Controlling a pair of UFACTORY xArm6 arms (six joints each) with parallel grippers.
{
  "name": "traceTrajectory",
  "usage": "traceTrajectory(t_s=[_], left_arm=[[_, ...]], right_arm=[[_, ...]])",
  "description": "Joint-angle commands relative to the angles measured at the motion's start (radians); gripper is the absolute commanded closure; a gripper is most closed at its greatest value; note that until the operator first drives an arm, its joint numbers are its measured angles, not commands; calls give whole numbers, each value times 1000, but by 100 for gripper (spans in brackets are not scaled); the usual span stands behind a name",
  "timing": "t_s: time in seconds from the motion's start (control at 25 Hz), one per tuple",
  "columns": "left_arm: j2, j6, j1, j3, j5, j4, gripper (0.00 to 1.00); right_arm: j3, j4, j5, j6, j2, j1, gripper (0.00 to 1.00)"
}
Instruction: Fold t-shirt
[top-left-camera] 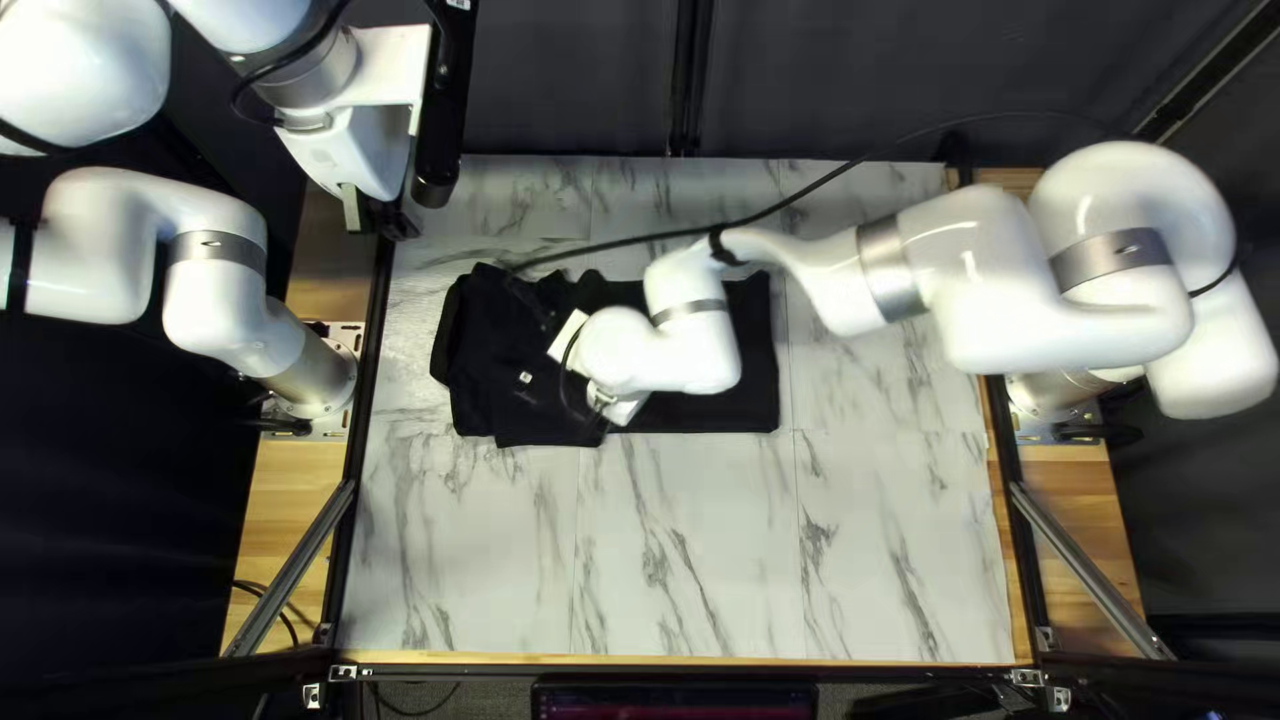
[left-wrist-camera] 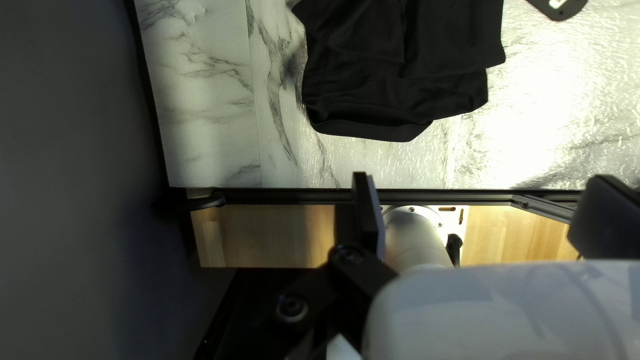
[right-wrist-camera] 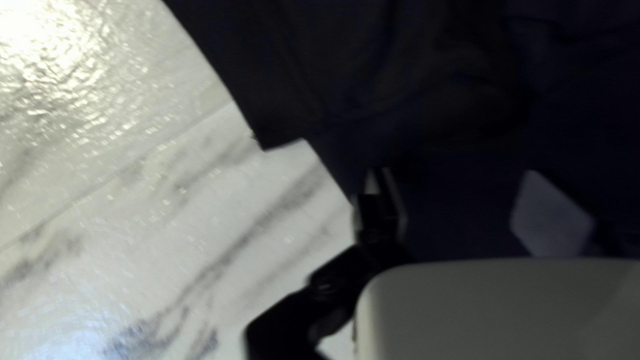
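Black, the t-shirt [top-left-camera: 487, 374] lies partly folded on the marble-patterned tabletop [top-left-camera: 694, 560], nearer its far edge. The right fingers [right-wrist-camera: 395, 207] stand spread low over the cloth, probably to settle or take a fold; the left fingers [left-wrist-camera: 365, 210], also spread, hang away from it, likely leaving room. No container shows

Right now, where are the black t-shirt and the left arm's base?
T-shirt [left-wrist-camera: 413, 63]: left wrist view, middle of the visible cloth.
Left arm's base [top-left-camera: 315, 376]: top left view, its silver cylinder.
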Motion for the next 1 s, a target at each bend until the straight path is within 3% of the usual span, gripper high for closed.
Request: traceTrajectory(t_s=[0.04,0.28,0.76,0.84,1.0], left_arm=[[0,0,0,0,0,0,0],[0,0,0,0,0,0,0],[0,0,0,0,0,0,0],[0,0,0,0,0,0,0],[0,0,0,0,0,0,0]], right_arm=[[102,7,-19,-48,-102,-80,0],[114,4,-83,-51,-76,-167,0],[122,4,-97,-47,-76,-170,0],[217,24,-121,-107,-150,-189,0],[380,4,-79,-144,-350,-218,0]])
